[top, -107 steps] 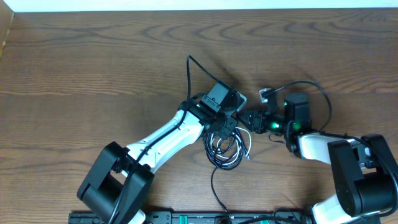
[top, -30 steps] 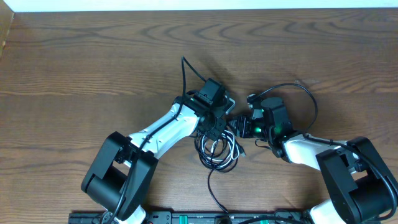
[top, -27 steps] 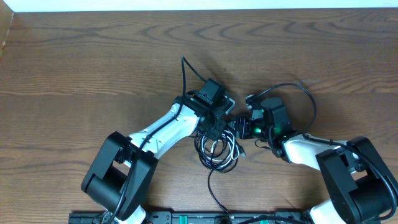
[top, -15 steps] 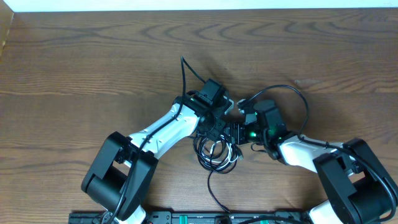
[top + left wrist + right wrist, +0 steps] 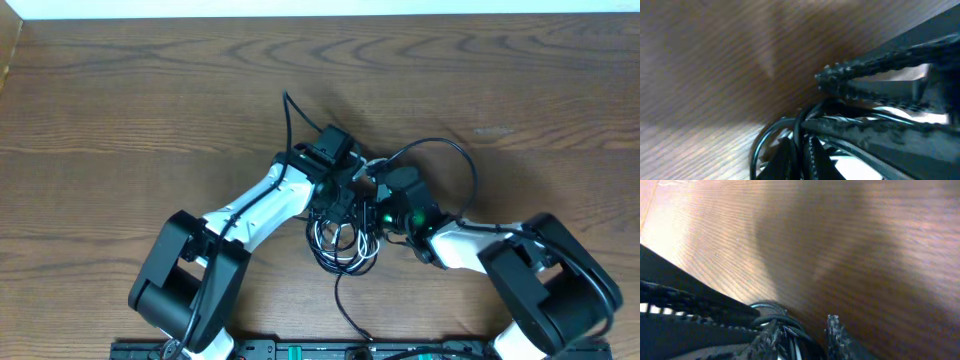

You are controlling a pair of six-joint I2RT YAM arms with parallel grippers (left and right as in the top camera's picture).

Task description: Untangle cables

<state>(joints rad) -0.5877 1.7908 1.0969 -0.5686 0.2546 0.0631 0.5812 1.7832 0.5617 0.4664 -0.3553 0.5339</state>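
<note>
The black cable [image 5: 343, 262] lies in a tangled coil with the white cable [image 5: 369, 238] at the table's near middle; its tail [image 5: 340, 292] runs toward the front edge. My left gripper [image 5: 342, 200] is at the coil's top and is shut on black cable strands in the left wrist view [image 5: 802, 155]. My right gripper [image 5: 369, 212] presses in from the right, touching the left one. Its fingers are apart in the right wrist view [image 5: 802, 332], straddling black and white strands [image 5: 790, 337].
The wooden table [image 5: 150, 120] surrounds the coil. The right arm's thick black wire [image 5: 445, 148] loops above its wrist. The left arm's wire [image 5: 287, 115] sticks up behind its wrist. The right gripper's finger [image 5: 875, 70] crosses the left wrist view.
The right gripper has moved left, up against the left gripper and into the coil. The left gripper and coil have shifted slightly left.
</note>
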